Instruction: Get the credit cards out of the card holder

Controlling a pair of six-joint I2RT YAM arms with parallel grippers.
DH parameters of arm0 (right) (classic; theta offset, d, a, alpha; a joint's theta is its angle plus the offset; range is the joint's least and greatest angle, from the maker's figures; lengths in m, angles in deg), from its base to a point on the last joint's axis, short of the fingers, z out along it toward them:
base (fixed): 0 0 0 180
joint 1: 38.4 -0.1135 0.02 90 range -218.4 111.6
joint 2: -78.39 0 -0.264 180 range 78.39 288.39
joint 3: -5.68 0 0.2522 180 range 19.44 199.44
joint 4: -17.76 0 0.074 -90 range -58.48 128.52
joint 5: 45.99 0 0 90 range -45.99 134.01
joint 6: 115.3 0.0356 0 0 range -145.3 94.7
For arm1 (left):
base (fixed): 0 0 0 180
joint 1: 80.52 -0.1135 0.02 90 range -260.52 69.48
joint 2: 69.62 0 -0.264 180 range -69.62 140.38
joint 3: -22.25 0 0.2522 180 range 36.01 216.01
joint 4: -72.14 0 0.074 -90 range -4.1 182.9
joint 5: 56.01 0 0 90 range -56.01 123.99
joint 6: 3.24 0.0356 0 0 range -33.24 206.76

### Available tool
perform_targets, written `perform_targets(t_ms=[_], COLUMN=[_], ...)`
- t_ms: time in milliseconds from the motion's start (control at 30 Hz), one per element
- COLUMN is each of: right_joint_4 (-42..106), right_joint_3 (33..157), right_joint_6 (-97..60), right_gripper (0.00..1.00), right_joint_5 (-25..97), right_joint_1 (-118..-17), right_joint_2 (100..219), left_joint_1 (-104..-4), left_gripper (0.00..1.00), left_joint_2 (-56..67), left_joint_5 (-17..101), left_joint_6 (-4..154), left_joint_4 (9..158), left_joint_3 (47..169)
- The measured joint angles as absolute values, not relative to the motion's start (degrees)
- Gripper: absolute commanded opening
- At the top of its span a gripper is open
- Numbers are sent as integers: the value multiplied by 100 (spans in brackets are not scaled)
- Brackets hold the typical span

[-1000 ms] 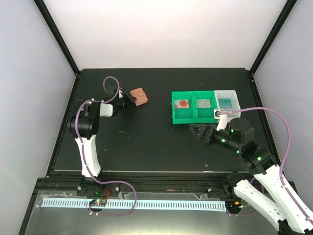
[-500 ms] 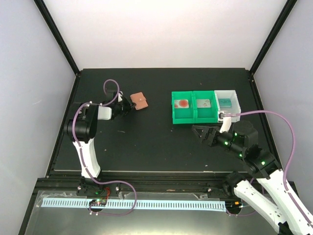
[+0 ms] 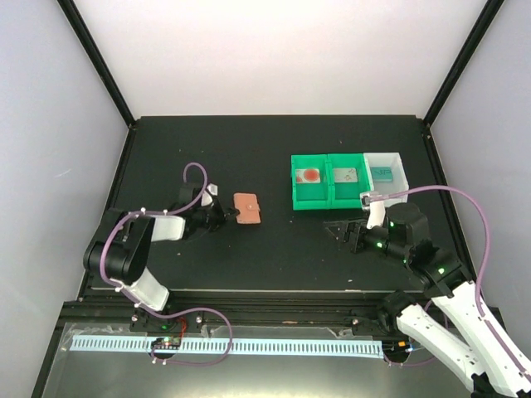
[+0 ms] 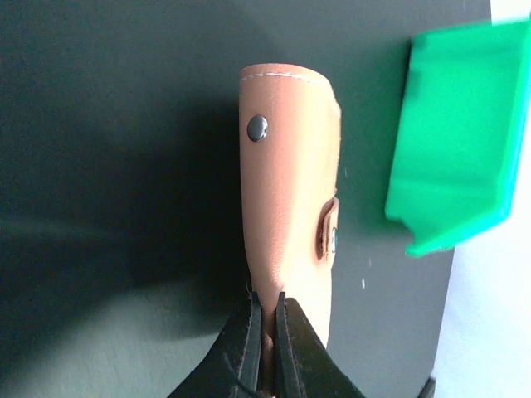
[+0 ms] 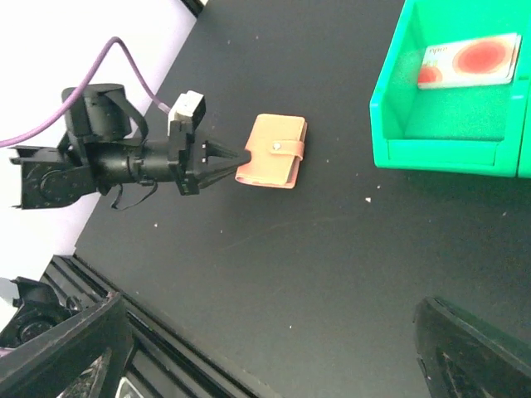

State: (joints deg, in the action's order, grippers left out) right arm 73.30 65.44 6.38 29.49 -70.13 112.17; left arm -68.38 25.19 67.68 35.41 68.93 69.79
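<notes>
Holder: salmon-pink leather-like bifold card holder [image 3: 246,207], folded shut, snap tab [image 4: 328,236] on one side edge, metal stud [image 4: 257,127] on its face.
Where: above the black matte table [image 3: 274,265], left of centre, well apart from the bins. It's held up off the surface by the left gripper.
Left gripper [image 4: 267,327]: jaws clenched on the card holder's near edge. It's a thin pinch, with only the rim between the tips.
Right gripper [image 3: 338,228]: jaws spread wide with nothing in them, hovering near the front of the bins.
Credit cards: three thin rectangular cards visible, all outside the holder. Whitish card with red round marks [image 5: 469,60] lies in the leftmost green plastic bin [image 5: 440,153], grey card [image 3: 346,175] in the middle green bin [image 3: 347,203], teal card [image 3: 382,173] in the white bin [image 3: 384,155].
Inside holder: hidden, so I can't tell if any card is left.
Holder handling: judged light, soft and prone to flexing. An edge pinch lets it swing or slip. Better to pin the body with one gripper and take the tab's free end with the other.
Card handling: judged stiff, slick and light. Grab a card by the short edge sticking out of a pocket and pull straight along the pocket.
Risk: the holder drags along instead of releasing the card.
</notes>
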Motion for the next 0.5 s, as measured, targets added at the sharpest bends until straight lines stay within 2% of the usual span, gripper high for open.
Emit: perform_targets(t_ms=[200,300,500], right_joint_4=[7378,7365,7127], right_joint_3=[6404,6312,5964], right_joint_6=[531,542,645], right_gripper=[81,78,69], right_joint_5=[2783,2702,2737], right_joint_1=[-7013,-7015,-7205], right_joint_2=[11515,11731,12190], left_joint_1=[-6160,-5751,-5102], left_gripper=[1,2,2], left_joint_2=[1476,991,-34], left_joint_5=[6797,6753,6296], left_joint_6=[3594,3565,3248], left_joint_4=[7028,7026,7004], left_joint_3=[6175,5803,4887])
